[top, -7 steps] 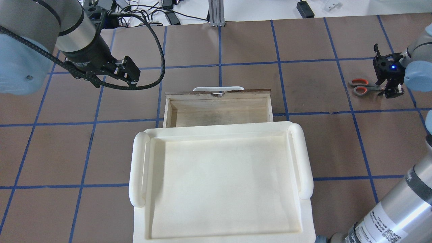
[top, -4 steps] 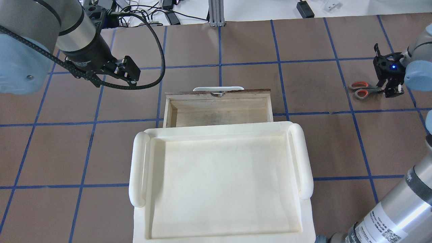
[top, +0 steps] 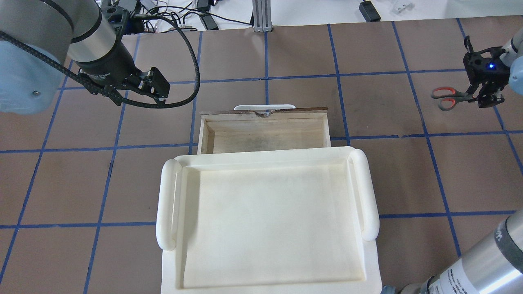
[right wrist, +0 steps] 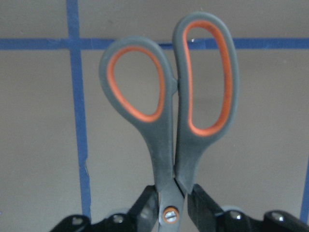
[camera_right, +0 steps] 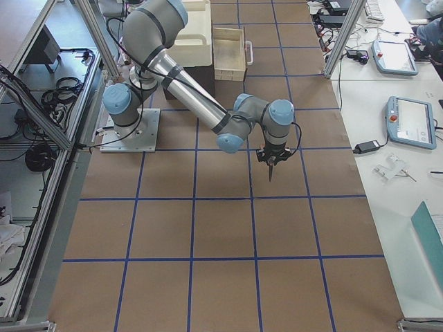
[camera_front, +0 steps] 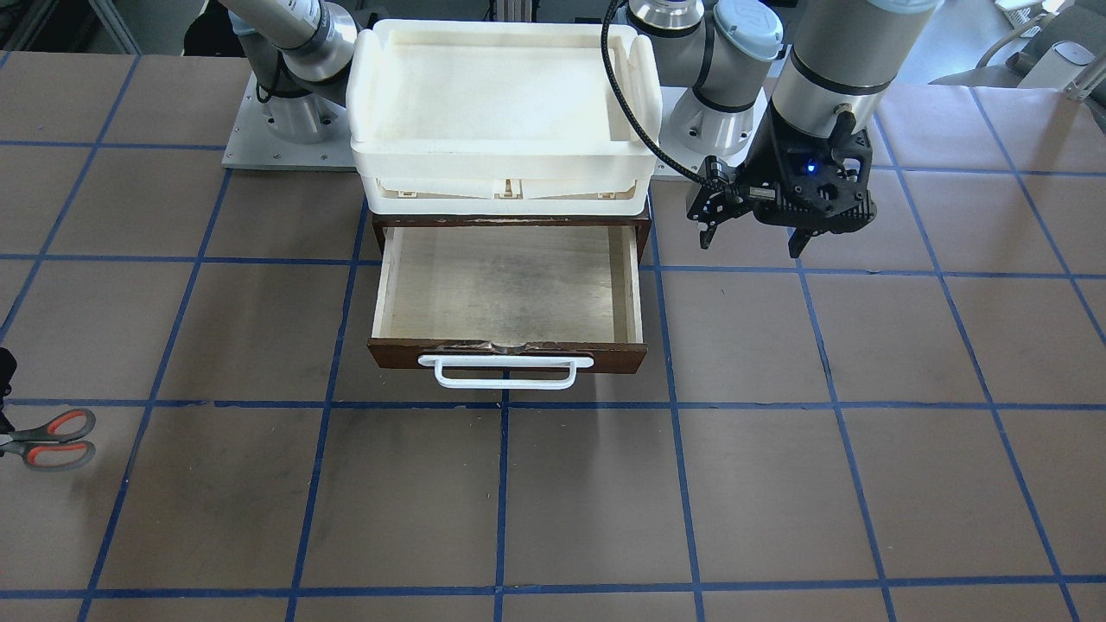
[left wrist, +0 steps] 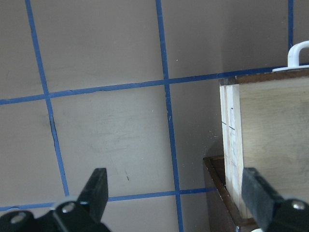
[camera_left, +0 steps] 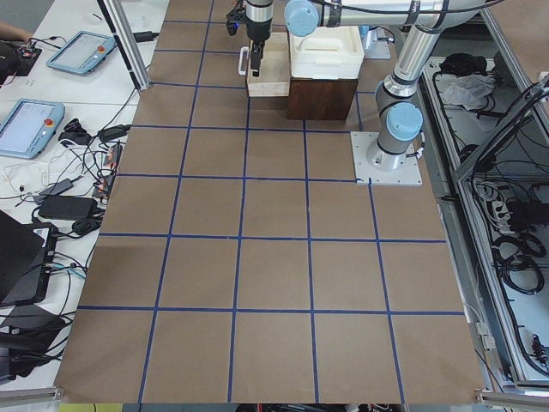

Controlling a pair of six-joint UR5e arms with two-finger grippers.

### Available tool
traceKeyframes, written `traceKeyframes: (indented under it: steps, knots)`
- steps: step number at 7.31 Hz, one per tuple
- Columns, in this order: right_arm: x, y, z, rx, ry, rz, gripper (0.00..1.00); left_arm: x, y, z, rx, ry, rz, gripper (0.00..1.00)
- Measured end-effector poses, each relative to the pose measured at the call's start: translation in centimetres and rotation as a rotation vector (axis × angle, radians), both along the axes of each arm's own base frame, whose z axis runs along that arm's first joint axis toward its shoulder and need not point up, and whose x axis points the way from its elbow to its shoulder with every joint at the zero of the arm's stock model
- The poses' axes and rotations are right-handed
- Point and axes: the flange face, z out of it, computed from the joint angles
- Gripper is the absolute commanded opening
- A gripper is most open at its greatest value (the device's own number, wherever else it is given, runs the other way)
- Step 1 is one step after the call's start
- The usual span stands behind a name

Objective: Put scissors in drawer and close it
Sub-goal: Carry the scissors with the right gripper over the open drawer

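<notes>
The scissors (top: 448, 97), with grey handles and orange-red loop linings, are held at the far right of the table. My right gripper (top: 483, 97) is shut on them near the pivot. The wrist view shows the scissors' (right wrist: 169, 111) handles pointing away from the right gripper (right wrist: 170, 212). In the front view the scissors (camera_front: 52, 438) show at the left edge. The drawer (top: 265, 132) stands pulled open and empty, white bar handle (camera_front: 505, 371) in front. My left gripper (top: 158, 89) is open and empty, hovering left of the drawer (left wrist: 260, 145).
A white plastic tray (top: 369, 192) sits on top of the dark-brown cabinet (camera_front: 510, 223) behind the drawer. Brown paper with blue tape lines covers the table. Cables lie beyond the table's far edge (top: 184, 16).
My right gripper has moved up and to the right in the overhead view, taking the scissors with it. The left arm and the drawer have not moved.
</notes>
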Motion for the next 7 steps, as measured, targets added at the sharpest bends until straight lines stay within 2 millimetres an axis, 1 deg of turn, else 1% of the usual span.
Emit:
traceKeyframes:
  steps: [1,2,3,4,5,7]
  knots:
    - [4.2,0.2,3.3,0.010,-0.002,0.060,0.12,0.0,0.0,0.0,0.000,0.000,0.001,1.00]
    - [9.1,0.7,6.4,0.019,-0.007,0.125,0.11,0.0,0.0,0.0,-0.001,0.000,0.001,1.00]
    - [14.0,1.4,8.9,0.025,-0.016,0.188,0.11,0.0,0.0,0.1,-0.001,-0.001,-0.001,1.00]
    - [19.1,2.1,10.7,0.021,-0.021,0.252,0.11,0.0,0.0,0.1,-0.001,-0.001,-0.002,1.00]
    - [24.2,3.0,12.0,0.017,-0.025,0.282,0.11,0.0,0.0,0.1,-0.002,-0.002,-0.003,1.00]
    - [33.2,5.7,14.1,0.014,-0.046,0.226,0.12,0.1,0.1,0.2,-0.005,-0.002,-0.005,1.00]
